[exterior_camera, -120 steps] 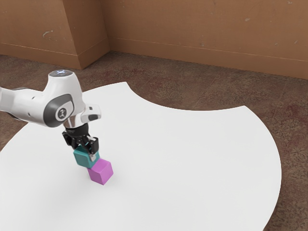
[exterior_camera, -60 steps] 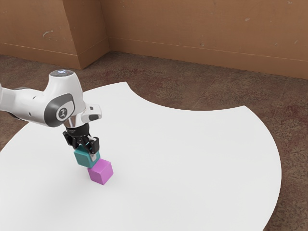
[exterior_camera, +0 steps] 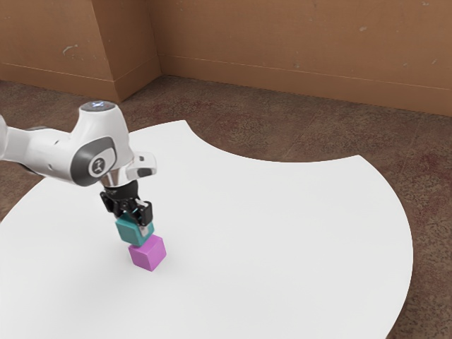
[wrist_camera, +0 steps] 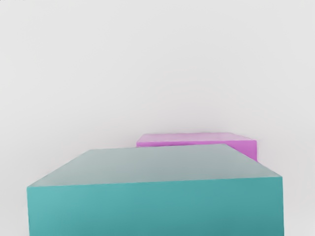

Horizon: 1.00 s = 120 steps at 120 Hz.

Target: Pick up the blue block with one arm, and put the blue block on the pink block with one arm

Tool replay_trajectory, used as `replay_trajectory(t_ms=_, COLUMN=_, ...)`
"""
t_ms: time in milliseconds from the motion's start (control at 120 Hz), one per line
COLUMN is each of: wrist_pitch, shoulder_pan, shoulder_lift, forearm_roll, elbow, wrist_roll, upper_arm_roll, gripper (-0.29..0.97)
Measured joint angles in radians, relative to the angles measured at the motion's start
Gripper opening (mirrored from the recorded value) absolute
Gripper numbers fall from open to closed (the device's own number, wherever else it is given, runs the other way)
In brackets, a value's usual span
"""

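My gripper [exterior_camera: 133, 219] is shut on the teal-blue block [exterior_camera: 129, 229], holding it off the table. The pink block [exterior_camera: 147, 253] rests on the white table [exterior_camera: 282, 233], just below the held block and slightly toward the exterior view's right. The blue block overlaps the pink block's upper left corner in that view; I cannot tell whether they touch. In the wrist view the blue block [wrist_camera: 157, 196] looms large under my hand, with the pink block [wrist_camera: 206, 141] showing just beyond its far edge.
The round white table has a curved notch [exterior_camera: 233, 152] cut into its far edge. Brown carpet [exterior_camera: 296, 120] and wooden walls [exterior_camera: 282, 42] surround it. The tabletop stretches bare toward the exterior view's right.
My arm has carried the blue block a little toward the exterior view's right and slightly up, bringing it closer over the pink block. The pink block has not moved.
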<state>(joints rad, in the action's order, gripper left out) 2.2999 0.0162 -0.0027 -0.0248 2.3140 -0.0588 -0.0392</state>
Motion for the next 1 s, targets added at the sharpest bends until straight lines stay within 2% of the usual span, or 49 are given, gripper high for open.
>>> replay_trajectory(t_ms=225, wrist_pitch=-0.002, shoulder_pan=-0.02, shoulder_lift=0.0, forearm_roll=0.001, elbow=0.0, wrist_roll=-0.002, upper_arm_roll=0.002, gripper=0.38)
replay_trajectory(t_ms=392, wrist_pitch=-0.005, shoulder_pan=-0.033, shoulder_lift=-0.007, forearm_roll=0.017, elbow=-0.003, wrist_roll=-0.004, upper_arm_roll=0.006, gripper=0.53)
replay_trajectory(t_ms=458, wrist_pitch=-0.021, shoulder_pan=-0.042, shoulder_lift=-0.042, forearm_roll=0.019, elbow=-0.029, wrist_roll=-0.005, upper_arm_roll=0.005, gripper=0.57)
replay_trajectory(t_ms=558, wrist_pitch=-0.11, shoulder_pan=-0.066, shoulder_lift=-0.137, forearm_roll=0.019, elbow=-0.165, wrist_roll=-0.006, upper_arm_roll=0.002, gripper=0.61)
replay_trajectory(t_ms=667, wrist_pitch=-0.246, shoulder_pan=-0.07, shoulder_lift=-0.163, forearm_roll=0.013, elbow=-0.276, wrist_roll=-0.008, upper_arm_roll=0.002, gripper=0.64)
replay_trajectory(t_ms=858, wrist_pitch=-0.414, shoulder_pan=-0.07, shoulder_lift=-0.169, forearm_roll=0.009, elbow=-0.324, wrist_roll=-0.009, upper_arm_roll=-0.003, gripper=0.66)
replay_trajectory(t_ms=1000, wrist_pitch=-0.488, shoulder_pan=-0.07, shoulder_lift=-0.171, forearm_roll=0.008, elbow=-0.327, wrist_roll=-0.009, upper_arm_roll=-0.004, gripper=0.67)
